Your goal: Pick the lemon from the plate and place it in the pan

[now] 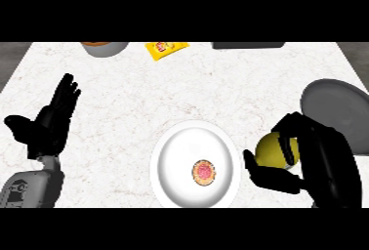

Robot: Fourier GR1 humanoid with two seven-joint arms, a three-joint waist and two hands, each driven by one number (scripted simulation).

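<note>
Your left hand (47,119) rests open at the left of the tabletop (144,93), fingers straight and pointing up; leave it where it is, since it has no part in this step.

In the middle, the white plate (176,146) no longer carries the lemon. All that lies on it is a small round pink-and-tan item (205,172), perhaps a doughnut or pastry, right of centre. Keep your forearm from sweeping over that rim.

Your right hand (302,161) is curled around the lemon (277,149), thumb below and fingers over the top, so the yellow fruit shows only between them. It sits just right of the plate, off it, and not yet over the pan.

The step now looks like the carry. The grey pan (338,100) lies up and to the right, partly cut off by the view's edge, and nothing shows in the part you can see. Bring the lemon over the pan's middle rather than its near rim before you let the fingers uncurl, because a round fruit set near the edge could roll out.

Along the far edge stand a grey bowl (104,47), a yellow packet (166,49) and a dark object (249,45); the bowl's contents are unclear.
</note>
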